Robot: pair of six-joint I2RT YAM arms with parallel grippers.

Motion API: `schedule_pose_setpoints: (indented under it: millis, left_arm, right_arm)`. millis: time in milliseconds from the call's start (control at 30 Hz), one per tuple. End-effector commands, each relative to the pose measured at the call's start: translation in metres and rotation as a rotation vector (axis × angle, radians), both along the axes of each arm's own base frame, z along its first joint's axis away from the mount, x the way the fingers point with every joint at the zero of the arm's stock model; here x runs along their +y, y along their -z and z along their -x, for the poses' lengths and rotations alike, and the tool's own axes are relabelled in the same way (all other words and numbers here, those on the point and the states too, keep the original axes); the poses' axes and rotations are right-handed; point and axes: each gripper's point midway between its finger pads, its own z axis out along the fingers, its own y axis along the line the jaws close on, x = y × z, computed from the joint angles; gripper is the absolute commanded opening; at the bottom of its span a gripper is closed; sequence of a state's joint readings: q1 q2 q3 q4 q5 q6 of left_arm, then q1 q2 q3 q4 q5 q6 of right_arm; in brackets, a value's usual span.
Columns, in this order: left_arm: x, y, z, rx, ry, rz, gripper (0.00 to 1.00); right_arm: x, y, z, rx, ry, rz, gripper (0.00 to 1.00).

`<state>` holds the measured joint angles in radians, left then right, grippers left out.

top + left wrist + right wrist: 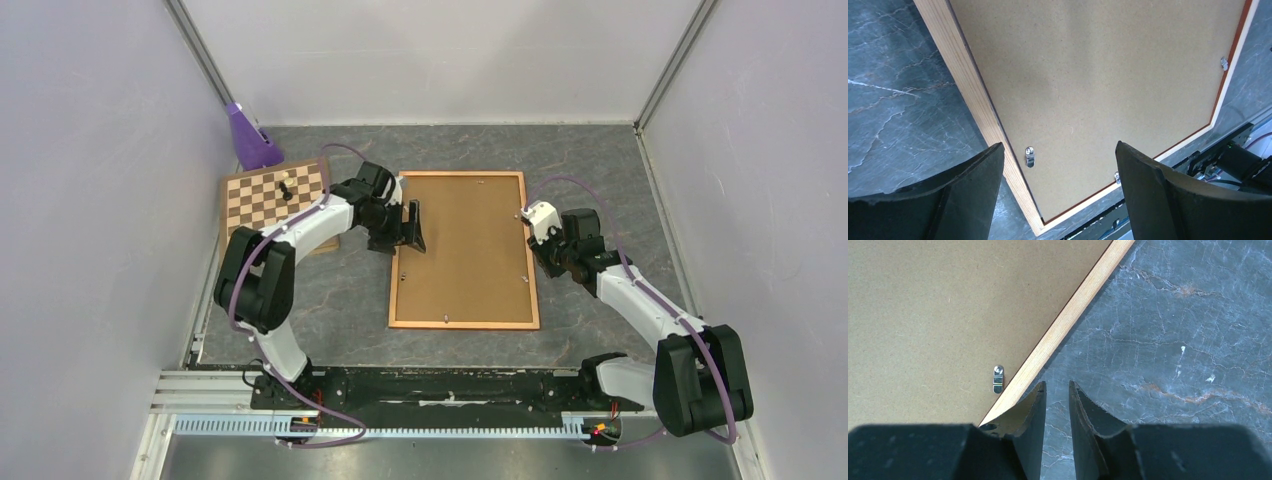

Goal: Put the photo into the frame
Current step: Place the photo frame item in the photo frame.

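L gripper (1059, 147) hangs wide open w/ nothing in it. The frame (975, 100) lies flat right under it, back side up. One rail passes below the gap, nr one finger, w/ a metal clip (1030, 156) just inside that rail. Brown backing panel (1108, 75) fills the frame. R gripper (1057, 385) is only a narrow slit apart, holding nothing, w/ bare table (1188, 340) under the slit. Frame's opposite rail runs just beside its panel-side finger, 2nd clip (998, 378) nr it.
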<state>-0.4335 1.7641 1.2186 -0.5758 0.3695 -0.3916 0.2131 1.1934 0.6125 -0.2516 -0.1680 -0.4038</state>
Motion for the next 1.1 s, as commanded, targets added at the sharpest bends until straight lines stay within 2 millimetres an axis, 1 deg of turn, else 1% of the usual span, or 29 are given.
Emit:
schedule_pose_setpoints:
  millis: [0,200,333,500,600,733,900,1067]
  left_arm:
    - [-0.001,-0.035,-0.011,-0.136,0.063,0.008,0.88]
    - [-0.005,-0.047,-0.01,-0.212,0.148,-0.002,0.88]
    - [-0.008,-0.048,-0.005,-0.273,0.22,-0.031,0.88]
    - [-0.01,-0.049,0.001,-0.358,0.315,-0.062,0.86]
    - [-0.011,-0.043,0.005,-0.411,0.376,-0.116,0.86]
    - [-0.008,-0.026,0.01,-0.446,0.452,-0.212,0.85]
    - [-0.003,-0.008,0.012,-0.43,0.483,-0.26,0.84]
    - [-0.002,0.0,0.016,-0.421,0.502,-0.279,0.84]
  right_arm:
    - [0.004,-0.012,-0.007,-0.053,-0.008,-0.024,0.26]
    - [0.008,-0.021,-0.011,-0.084,-0.034,-0.037,0.29]
    - [0.015,-0.018,-0.008,-0.077,-0.087,-0.047,0.29]
    - [0.029,-0.017,-0.002,-0.089,-0.191,-0.036,0.33]
    - [0.036,-0.016,0.001,-0.104,-0.245,-0.015,0.35]
    - [0.04,-0.01,0.002,-0.111,-0.276,0.014,0.35]
    - [0.04,0.001,0.006,-0.093,-0.299,0.045,0.35]
    - [0.035,0.016,0.018,-0.054,-0.31,0.079,0.35]
